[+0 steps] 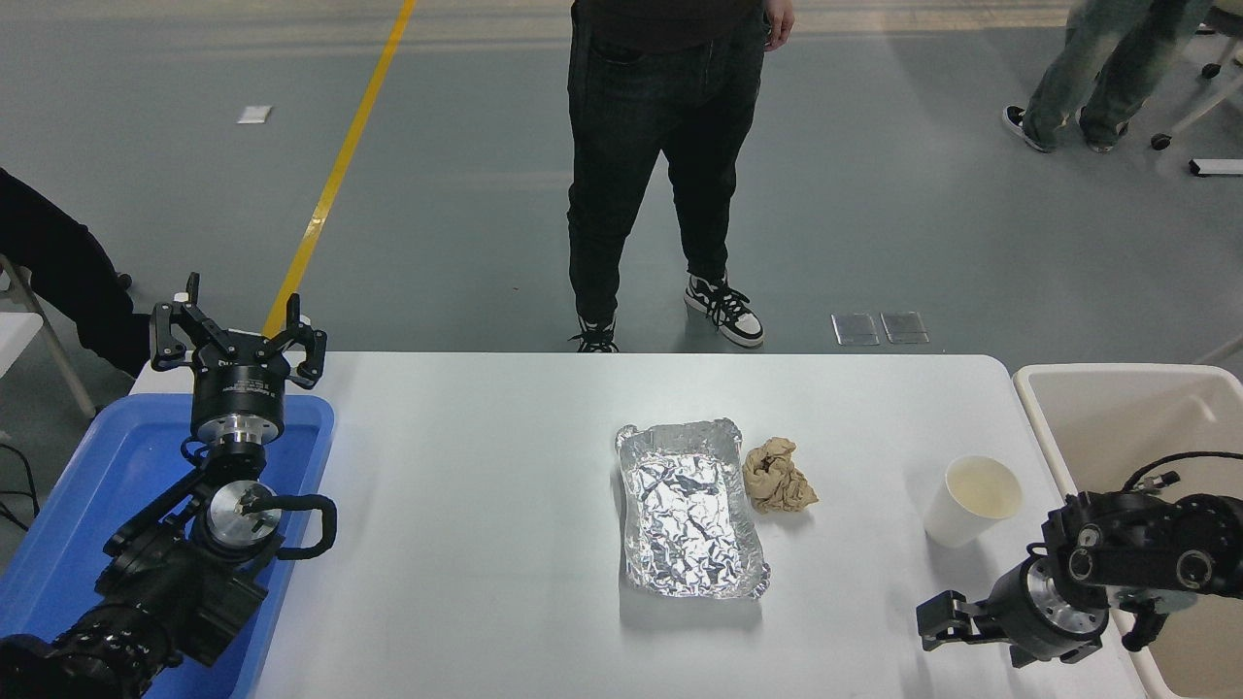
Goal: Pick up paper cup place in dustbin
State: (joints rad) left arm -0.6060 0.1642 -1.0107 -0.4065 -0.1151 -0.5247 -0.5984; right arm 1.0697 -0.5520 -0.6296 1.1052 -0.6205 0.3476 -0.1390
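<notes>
The paper cup (972, 501) stands upright on the white counter (486, 505), toward its right edge, mouth open and apparently empty. Just to its right, off the counter's edge, sits the dustbin (1107, 408), its cream walls deep and its near part partly hidden by the right arm.

The right end effector (937, 621) hovers low at the near right corner, nearer than the cup and a little left of it, pointing nearly straight down. Nothing is held, but from this angle I cannot tell whether its fingers are apart or together. The left end effector (236, 340) is parked at the far left above the blue tray (97, 485), fingers spread wide and empty.

The step in hand looks like the approach: the cup is not yet grasped. The next move calls for turning the right end effector toward the cup and reaching farther away and slightly right, closing lightly on the thin wall so it does not crush or tip.

The foil tray (689, 510) and crumpled paper ball (777, 476) lie mid-counter, well clear of that path. A person (660, 146) stands at the far side.
</notes>
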